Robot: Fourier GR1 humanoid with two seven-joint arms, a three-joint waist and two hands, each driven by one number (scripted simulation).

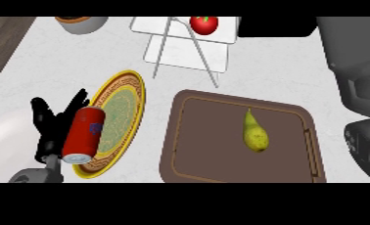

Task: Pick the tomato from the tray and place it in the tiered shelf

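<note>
1. Left hand [52, 123], at 8 o'clock, rested open, fingers up.
2. Can [84, 134] lay on the plate [128, 88].
3. Tomato [204, 24] sat on the shelf [189, 52], 12 o'clock.
4. Pear [254, 132] lay in the tray [217, 170].

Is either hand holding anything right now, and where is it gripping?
Nothing is held. The left hand rests open beside the red can on the plate. The right hand is out of view. The tomato sits on the shelf.

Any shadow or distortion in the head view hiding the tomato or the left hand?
Head view: tomato on the tiered shelf is evenly lit and unshadowed; the plate looks stretched taller than wide; the black left hand reads as a dark mass, partly behind the red can.
</note>
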